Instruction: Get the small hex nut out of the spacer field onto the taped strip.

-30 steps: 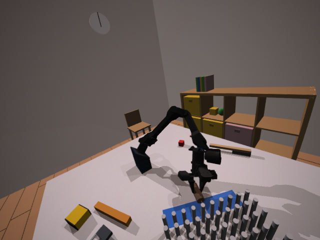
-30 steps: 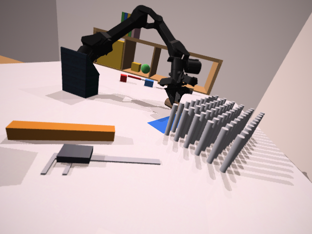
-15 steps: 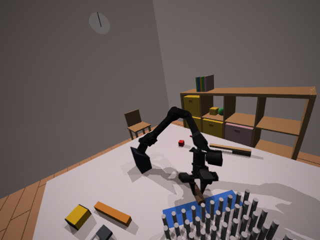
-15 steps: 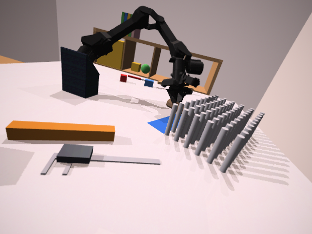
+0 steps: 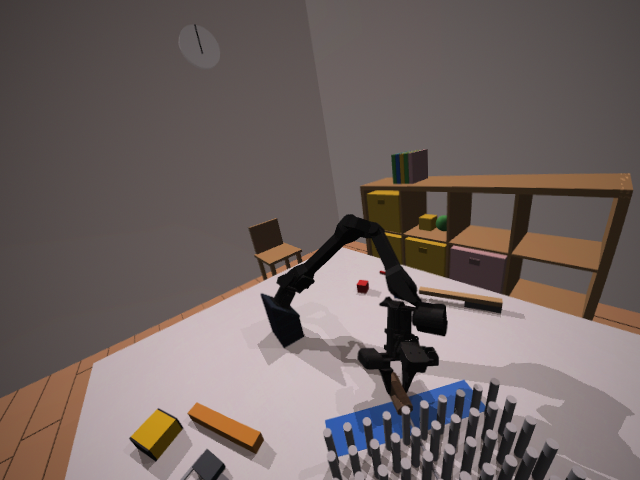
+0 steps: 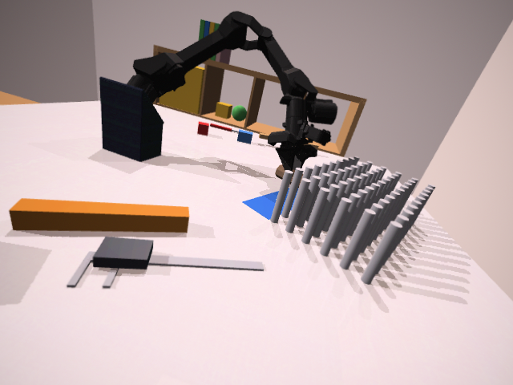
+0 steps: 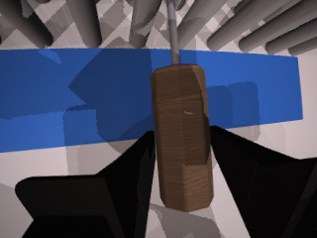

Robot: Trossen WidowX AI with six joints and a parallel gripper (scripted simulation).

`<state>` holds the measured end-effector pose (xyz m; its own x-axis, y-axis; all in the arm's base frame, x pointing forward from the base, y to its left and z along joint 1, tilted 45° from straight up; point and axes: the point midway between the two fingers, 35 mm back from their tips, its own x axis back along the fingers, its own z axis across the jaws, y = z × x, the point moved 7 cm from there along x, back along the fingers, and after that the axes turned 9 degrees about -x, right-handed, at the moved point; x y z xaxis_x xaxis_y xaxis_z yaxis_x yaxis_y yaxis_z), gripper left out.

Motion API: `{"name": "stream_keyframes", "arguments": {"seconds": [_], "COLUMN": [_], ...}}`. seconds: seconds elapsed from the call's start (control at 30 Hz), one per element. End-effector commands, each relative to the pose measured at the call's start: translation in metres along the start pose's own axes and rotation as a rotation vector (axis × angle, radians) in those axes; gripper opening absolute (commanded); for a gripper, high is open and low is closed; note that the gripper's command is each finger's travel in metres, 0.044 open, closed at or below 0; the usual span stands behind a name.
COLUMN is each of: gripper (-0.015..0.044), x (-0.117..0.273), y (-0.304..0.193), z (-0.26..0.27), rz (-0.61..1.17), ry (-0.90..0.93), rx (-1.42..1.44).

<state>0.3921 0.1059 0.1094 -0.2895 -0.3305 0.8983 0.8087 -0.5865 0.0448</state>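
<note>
My gripper (image 5: 399,388) (image 6: 293,168) (image 7: 181,134) is shut on the wooden handle (image 5: 400,395) (image 6: 282,171) (image 7: 180,104) of a tool. The handle hangs over the near edge of the blue taped strip (image 5: 338,436) (image 6: 263,204) (image 7: 277,89). The tool's thin grey shaft (image 7: 173,40) points from the handle in between the front standing spacers (image 5: 406,424) (image 6: 281,196) (image 7: 84,22). The spacers in view stand upright in rows. The shaft's far end is out of view. I cannot see the hex nut; the spacers may hide it.
An orange bar (image 5: 225,427) (image 6: 99,215) and a dark block with thin grey strips (image 5: 207,465) (image 6: 123,253) lie beside the field. A yellow block (image 5: 156,432) is farther left. A red cube (image 5: 362,285) (image 6: 203,127), a blue block (image 6: 244,135) and a long wooden-topped bar (image 5: 460,299) lie behind the arm.
</note>
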Motion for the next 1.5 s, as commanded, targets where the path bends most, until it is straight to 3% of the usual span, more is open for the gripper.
{"name": "stream_keyframes", "arguments": {"seconds": [0.0, 1.47], "gripper": [0.0000, 0.0000], "x": [-0.004, -0.005], "y": [-0.001, -0.024], "z": [0.002, 0.001], "rz": [-0.001, 0.001], "ry": [0.003, 0.002], "rx": [0.000, -0.004]}}
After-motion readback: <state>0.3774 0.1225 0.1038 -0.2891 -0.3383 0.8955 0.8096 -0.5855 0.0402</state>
